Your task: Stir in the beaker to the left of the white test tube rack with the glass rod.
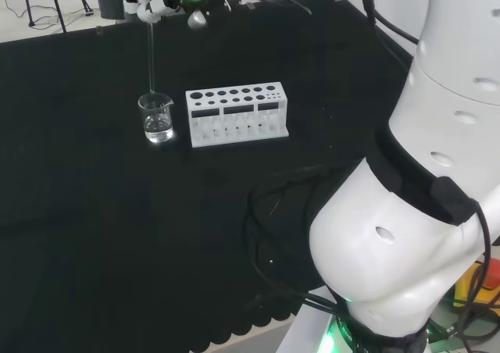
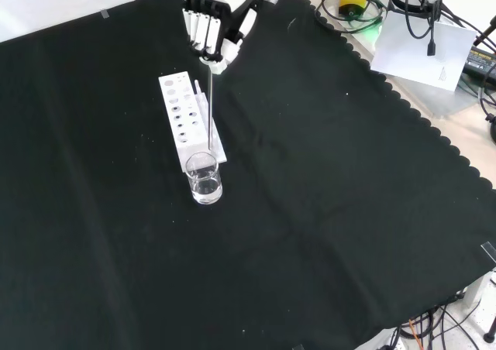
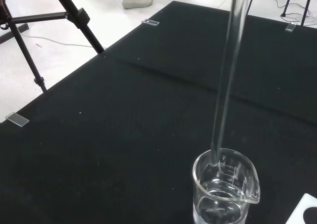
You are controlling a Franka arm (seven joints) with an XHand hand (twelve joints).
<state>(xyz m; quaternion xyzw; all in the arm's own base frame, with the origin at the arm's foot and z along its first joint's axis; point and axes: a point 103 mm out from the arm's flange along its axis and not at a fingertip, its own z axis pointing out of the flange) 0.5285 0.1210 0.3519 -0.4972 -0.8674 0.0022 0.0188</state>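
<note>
The hand point(image 2: 211, 26) grips the glass rod point(image 2: 209, 118), whose tip is just at the rim of the beaker point(image 2: 204, 178), at 9 o'clock from the rack point(image 1: 237, 115) in the head view. Lowering and stirring remain.

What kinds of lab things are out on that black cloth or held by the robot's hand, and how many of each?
Clear glass beaker with a little clear liquid: 1
White plastic test tube rack with round holes: 1
Thin clear glass rod, held in the black and white hand: 1
Total: 3
</note>
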